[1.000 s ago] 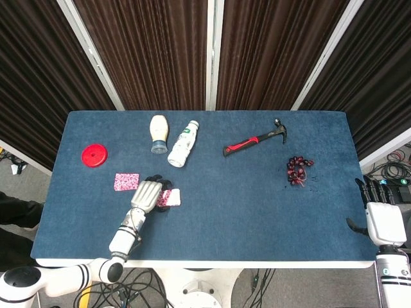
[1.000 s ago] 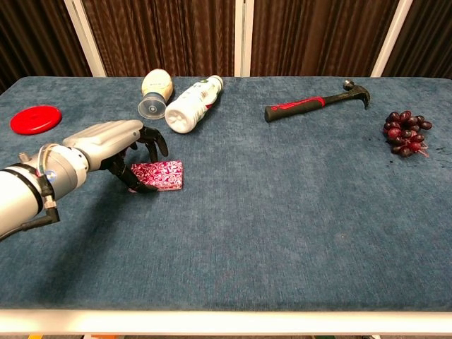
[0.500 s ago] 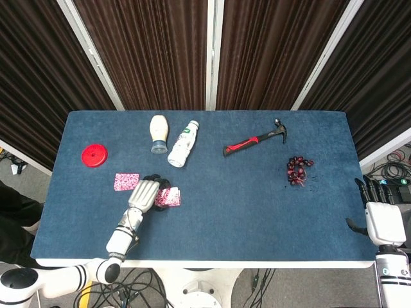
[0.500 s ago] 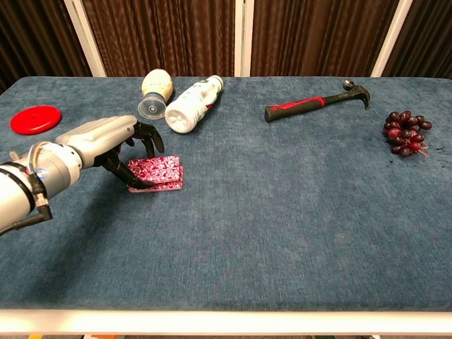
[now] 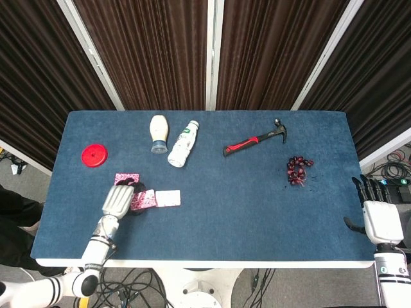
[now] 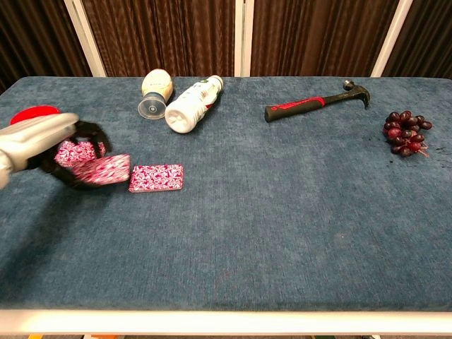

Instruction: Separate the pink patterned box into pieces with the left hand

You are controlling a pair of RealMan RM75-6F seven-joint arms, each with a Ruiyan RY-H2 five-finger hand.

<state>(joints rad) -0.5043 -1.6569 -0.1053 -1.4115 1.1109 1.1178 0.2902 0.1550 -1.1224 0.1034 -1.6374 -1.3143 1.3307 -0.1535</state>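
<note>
The pink patterned box is in pieces. One flat piece lies alone on the blue table. My left hand is just left of it and grips a second pink piece, tilted and held slightly off the cloth. A third pink piece lies behind the hand, partly hidden by it. My right hand hangs off the table's right front corner, fingers apart and holding nothing.
A red disc lies far left. A mayonnaise bottle and a white bottle lie at the back. A hammer and grapes are on the right.
My left hand has pulled leftward with one pink piece in its grip, off the other piece, which stays where it lay. The right hand has barely moved.
</note>
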